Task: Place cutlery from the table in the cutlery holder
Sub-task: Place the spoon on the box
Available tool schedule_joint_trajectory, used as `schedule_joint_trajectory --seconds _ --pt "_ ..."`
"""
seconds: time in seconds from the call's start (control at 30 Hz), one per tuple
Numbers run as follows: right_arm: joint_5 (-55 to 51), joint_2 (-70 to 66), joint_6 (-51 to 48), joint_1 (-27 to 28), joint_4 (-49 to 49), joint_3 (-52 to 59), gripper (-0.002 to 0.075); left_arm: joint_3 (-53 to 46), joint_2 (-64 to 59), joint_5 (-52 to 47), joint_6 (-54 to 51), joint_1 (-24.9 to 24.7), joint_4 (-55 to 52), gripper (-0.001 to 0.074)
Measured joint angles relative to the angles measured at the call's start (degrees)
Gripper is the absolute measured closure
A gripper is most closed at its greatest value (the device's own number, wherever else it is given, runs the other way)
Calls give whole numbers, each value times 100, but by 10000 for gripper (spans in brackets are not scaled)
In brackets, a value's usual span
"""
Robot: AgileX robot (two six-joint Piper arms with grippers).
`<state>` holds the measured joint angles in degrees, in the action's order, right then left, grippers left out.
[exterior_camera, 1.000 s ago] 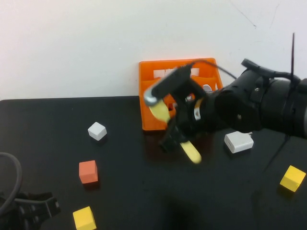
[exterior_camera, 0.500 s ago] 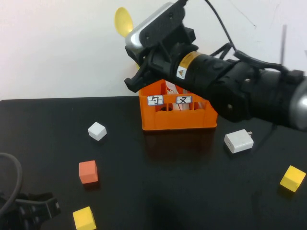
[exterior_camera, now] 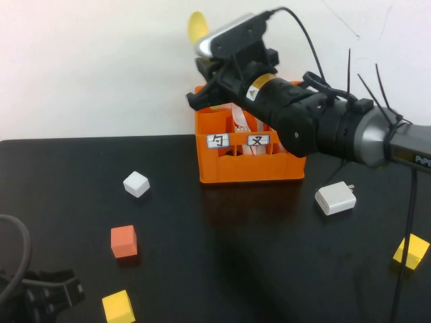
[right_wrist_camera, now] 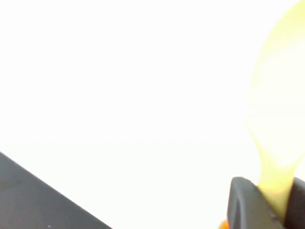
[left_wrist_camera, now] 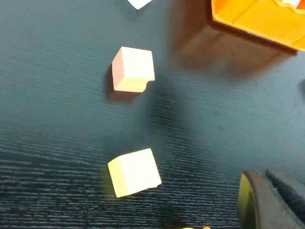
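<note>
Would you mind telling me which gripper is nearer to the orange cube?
The left. The left gripper hangs above the near left table corner, a short way from the orange cube. The right gripper is above the holder at the back, holding the spoon.

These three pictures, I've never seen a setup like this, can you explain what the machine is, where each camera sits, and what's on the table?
It is a robot with two arms. The high view looks down at a black table. The right gripper is above the left end of the orange cutlery holder, shut on a pale yellow spoon, bowl up. The right wrist view shows that spoon up close against the white wall. The left gripper hangs above the near left corner; its wrist view looks down at an orange cube and a yellow cube. A white cube, a white charger and another yellow block also lie there.
</note>
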<state>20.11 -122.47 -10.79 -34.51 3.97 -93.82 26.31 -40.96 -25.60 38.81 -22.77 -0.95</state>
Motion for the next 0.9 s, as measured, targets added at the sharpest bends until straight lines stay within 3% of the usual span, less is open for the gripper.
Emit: schedule_joint_trajectory --seconds 0.17,0.43,0.7,0.9 --pt "38 -234 -31 62 361 0 598 0 0 0 -22 0 0 736" --pt "-66 -457 -107 62 -46 -4 596 0 0 15 -22 0 0 737" --pt "-153 -459 -134 84 -132 -14 382 0 0 49 -32 0 0 737" --pt "-586 49 -154 84 -266 -14 412 0 0 179 -220 0 0 737"
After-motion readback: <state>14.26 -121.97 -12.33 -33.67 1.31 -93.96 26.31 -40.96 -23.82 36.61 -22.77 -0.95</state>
